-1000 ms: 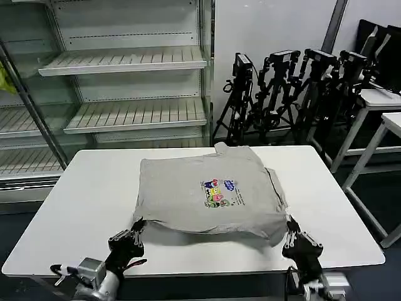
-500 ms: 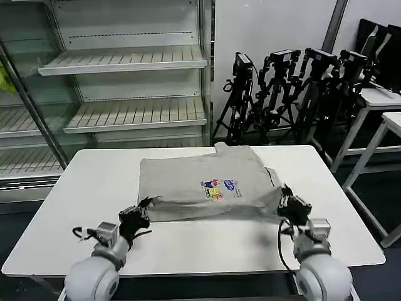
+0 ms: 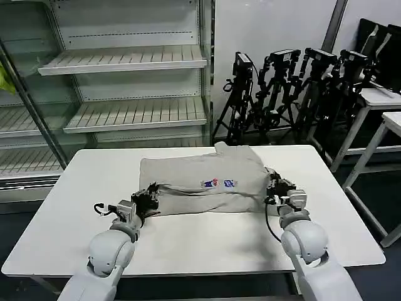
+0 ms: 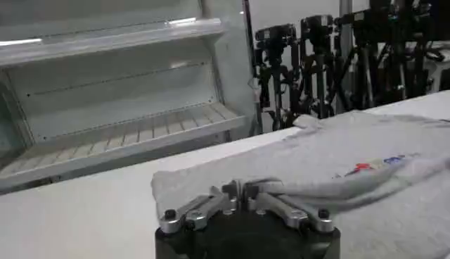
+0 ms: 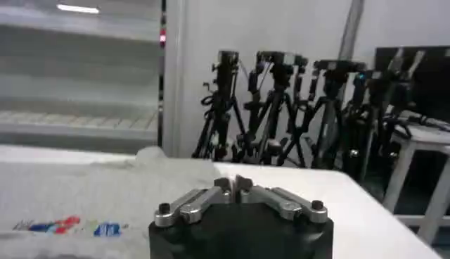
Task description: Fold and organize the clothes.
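A light grey shirt [image 3: 200,172] lies on the white table [image 3: 88,182], its near half doubled over towards the far side so the multicolour chest print [image 3: 219,184] peeks out at the fold's edge. My left gripper [image 3: 149,192] is shut on the folded hem at the shirt's left corner. In the left wrist view its jaws [image 4: 238,188] meet on a ridge of grey cloth [image 4: 365,151]. My right gripper [image 3: 274,187] is shut at the shirt's right corner. The right wrist view shows its jaws [image 5: 238,184] pressed together, with the shirt [image 5: 84,193] spread beside them.
Bare table top lies left, right and in front of the shirt. Behind the table stands an open shelving unit [image 3: 125,63]. A row of black tripods [image 3: 288,81] stands at the back right, with other white tables [image 3: 382,106] at the far right.
Both grippers have carried the shirt's near hem away from the table's front edge and over the shirt, covering most of the print. The fold now lies low on the table.
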